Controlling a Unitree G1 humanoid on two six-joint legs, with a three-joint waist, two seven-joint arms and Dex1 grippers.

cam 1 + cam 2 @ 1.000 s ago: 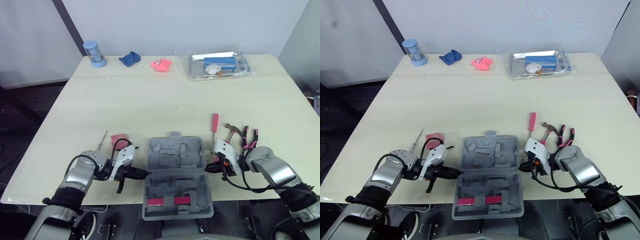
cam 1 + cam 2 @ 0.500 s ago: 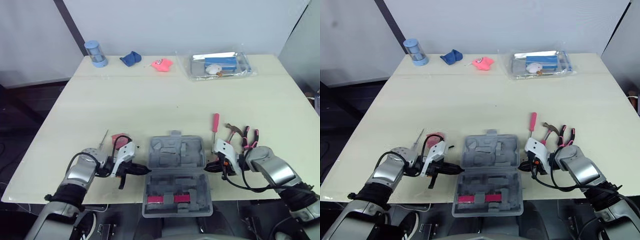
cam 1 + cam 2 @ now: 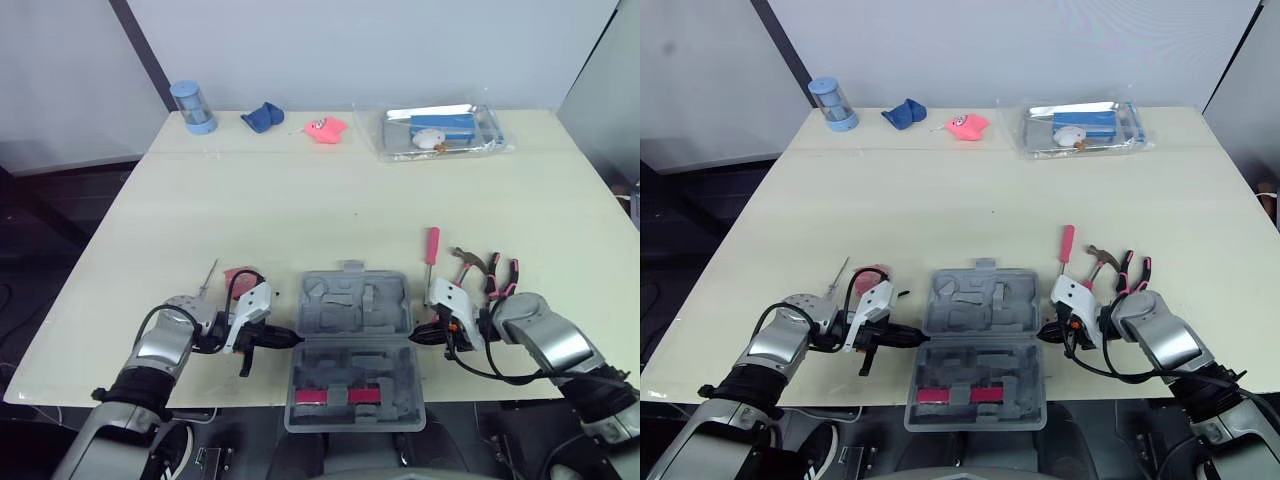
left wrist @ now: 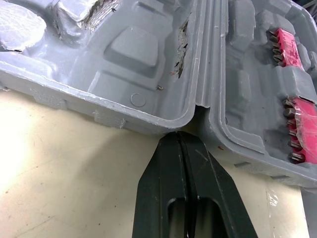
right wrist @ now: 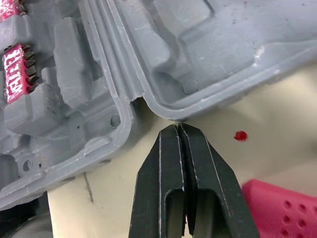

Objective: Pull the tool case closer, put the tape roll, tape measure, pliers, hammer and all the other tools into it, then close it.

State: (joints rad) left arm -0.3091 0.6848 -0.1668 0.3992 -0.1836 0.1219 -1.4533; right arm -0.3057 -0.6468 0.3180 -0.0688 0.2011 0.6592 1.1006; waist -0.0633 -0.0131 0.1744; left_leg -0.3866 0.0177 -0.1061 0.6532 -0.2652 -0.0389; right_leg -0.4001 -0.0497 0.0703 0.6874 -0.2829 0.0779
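The grey tool case (image 3: pixel 355 305) lies open at the table's front edge, its near half holding pink bit strips (image 3: pixel 348 397). My left gripper (image 3: pixel 292 338) is shut, its tips (image 4: pixel 181 136) at the hinge notch on the case's left side. My right gripper (image 3: pixel 413 338) is shut as well, its tips (image 5: pixel 177 128) against the hinge on the right side. A red screwdriver (image 3: pixel 431 255), a hammer (image 3: pixel 465 262) and pink-handled pliers (image 3: pixel 503 275) lie right of the case. A pink tape roll (image 3: pixel 240 276) and a thin metal-shafted tool (image 3: pixel 206 276) lie to its left.
Along the far edge stand a blue cup (image 3: pixel 190 107), a blue cloth (image 3: pixel 263 117), a pink object (image 3: pixel 324 129) and a clear tray (image 3: pixel 438 129) with small items. The case's near half overhangs the table's front edge.
The left gripper has edged slightly away from me along the case's left side. The right gripper and the case sit much as before.
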